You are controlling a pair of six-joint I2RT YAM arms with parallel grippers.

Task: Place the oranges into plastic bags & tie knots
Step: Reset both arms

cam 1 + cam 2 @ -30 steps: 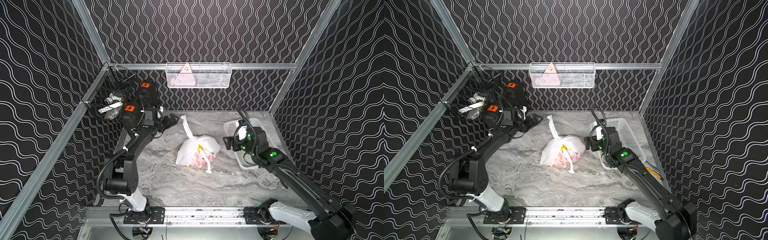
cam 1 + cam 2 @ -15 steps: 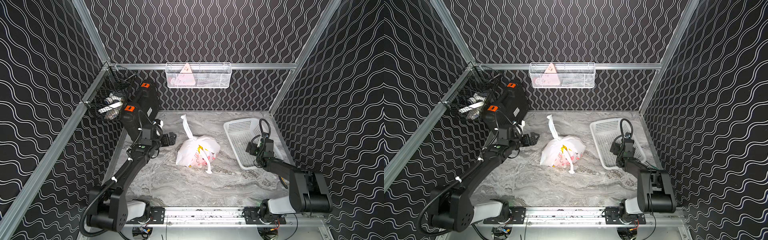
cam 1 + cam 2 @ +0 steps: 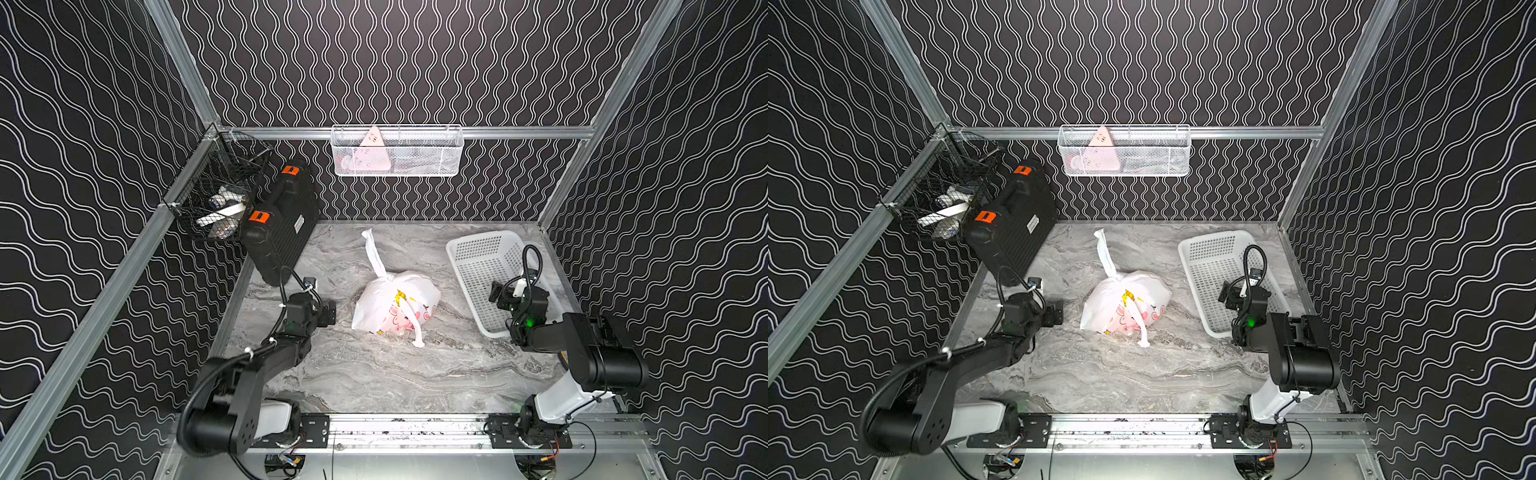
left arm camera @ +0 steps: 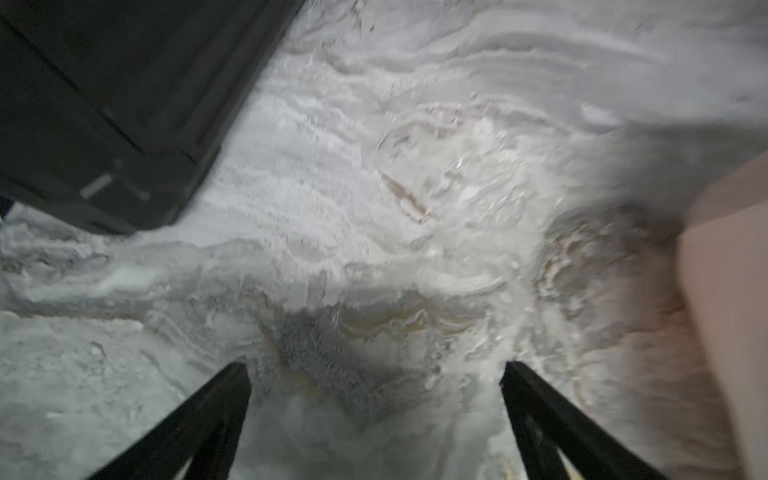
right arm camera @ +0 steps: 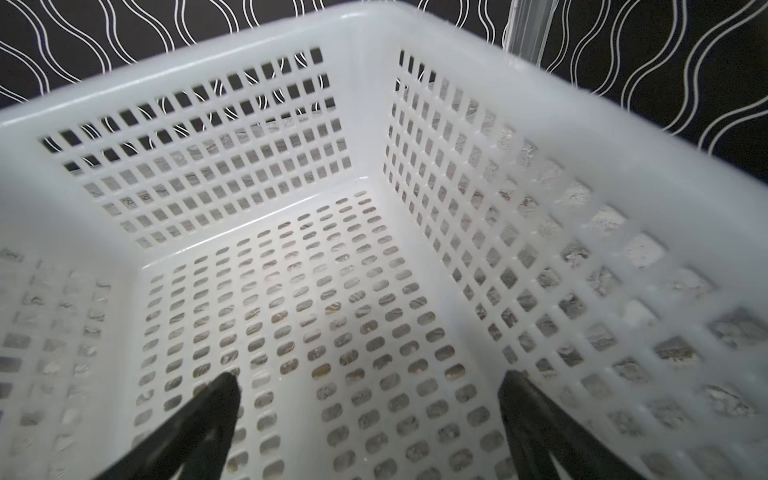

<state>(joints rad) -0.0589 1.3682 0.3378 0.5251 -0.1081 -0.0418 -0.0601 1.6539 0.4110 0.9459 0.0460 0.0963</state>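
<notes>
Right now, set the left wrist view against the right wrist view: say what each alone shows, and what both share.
Left wrist only: marble tabletop, a corner of the black case, a blurred pale edge, probably the plastic bag. Right wrist only: the inside of the white basket, wavy wall behind. Both: an open claw, the left claw and the right claw, gripping nothing.

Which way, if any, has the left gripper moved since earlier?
Yes. The left gripper has come forward, away from the back wall, toward the front rail.

The plastic bag (image 3: 395, 305) lies centred on the table (image 3: 374, 374). The basket (image 3: 478, 266) stands to its right, a case (image 3: 286, 232) behind left.
</notes>
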